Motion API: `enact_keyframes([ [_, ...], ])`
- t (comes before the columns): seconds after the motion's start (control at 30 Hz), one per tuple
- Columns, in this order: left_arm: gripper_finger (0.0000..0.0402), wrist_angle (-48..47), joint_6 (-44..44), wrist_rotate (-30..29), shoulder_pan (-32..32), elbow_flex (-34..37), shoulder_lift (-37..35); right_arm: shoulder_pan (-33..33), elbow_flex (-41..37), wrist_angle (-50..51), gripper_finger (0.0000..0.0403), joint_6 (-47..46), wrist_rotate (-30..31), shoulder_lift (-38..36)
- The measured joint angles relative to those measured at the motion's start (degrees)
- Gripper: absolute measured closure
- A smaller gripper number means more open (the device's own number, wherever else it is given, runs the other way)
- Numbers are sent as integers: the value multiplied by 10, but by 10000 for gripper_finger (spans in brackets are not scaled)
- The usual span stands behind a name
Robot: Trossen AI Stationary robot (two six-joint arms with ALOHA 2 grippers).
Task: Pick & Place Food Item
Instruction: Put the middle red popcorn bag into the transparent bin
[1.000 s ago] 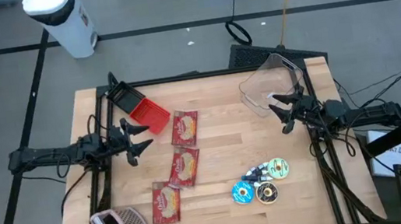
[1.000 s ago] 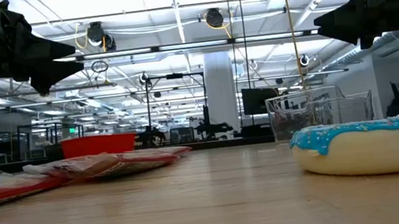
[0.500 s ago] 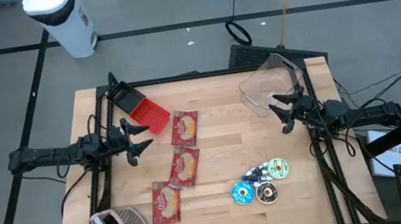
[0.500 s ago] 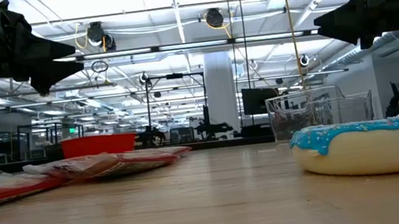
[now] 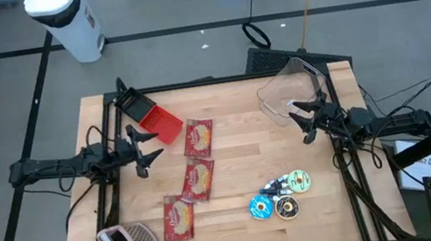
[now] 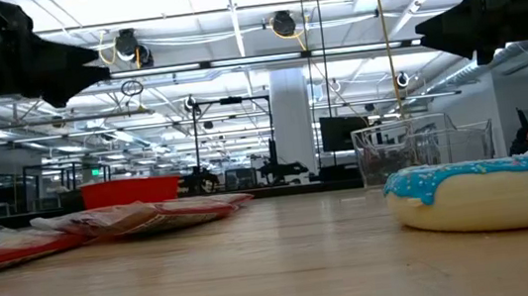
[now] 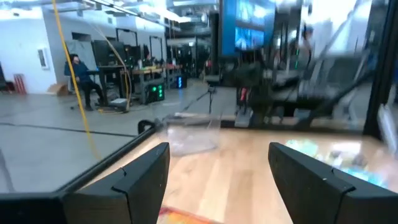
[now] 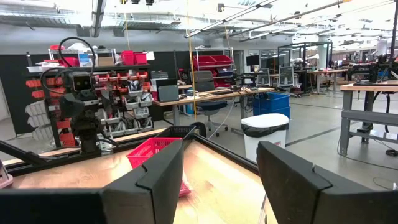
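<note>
Left claw (image 5: pixel 149 150) and right claw (image 5: pixel 298 121) hover, fingers spread, gripping nothing.

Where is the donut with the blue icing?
In the high view, the blue-iced donut lies on the table's near right part, beside a chocolate donut and below a green-iced donut. The low view shows it close up at the right.

Both arms are matte black, slim and jointed, with thin black cables looping along their links. The left gripper (image 5: pixel 145 149), at nine o'clock on the counter (image 5: pixel 239 168), ends in two pointed, angular black fingers (image 7: pixel 134 180) with flat faceted faces. The right gripper (image 5: pixel 303 120), at three o'clock, has matching wedge-shaped fingers (image 8: pixel 155 177) with bevelled edges.
</note>
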State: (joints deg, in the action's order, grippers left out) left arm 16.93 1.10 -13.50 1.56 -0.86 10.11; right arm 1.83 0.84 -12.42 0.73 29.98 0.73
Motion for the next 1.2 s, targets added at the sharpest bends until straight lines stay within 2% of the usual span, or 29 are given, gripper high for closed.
enact_keyframes([
  [0.1,128,18,-66,0,0,0,0,0,0,0,211,0,0,0],
  [0.3,128,34,-120,0,0,0,0,0,0,0,211,0,0,0],
  [0.43,128,34,-189,-9,0,0,0,0,0,0,211,0,0,0],
  [0.57,128,-70,-230,9,7,-34,33,0,0,0,211,0,0,0],
  [0.67,128,-173,-249,9,26,-82,118,0,0,0,211,0,0,0],
  [0.73,128,-205,-248,25,43,-117,191,0,0,0,211,0,0,0],
  [0.9,128,-235,-204,75,89,-209,388,0,0,0,211,0,0,0],
  [1.0,128,-256,-189,78,103,-252,489,0,0,0,211,0,0,0],
  [1.2,128,-252,-195,75,104,-304,637,0,0,1,211,0,0,0],
])
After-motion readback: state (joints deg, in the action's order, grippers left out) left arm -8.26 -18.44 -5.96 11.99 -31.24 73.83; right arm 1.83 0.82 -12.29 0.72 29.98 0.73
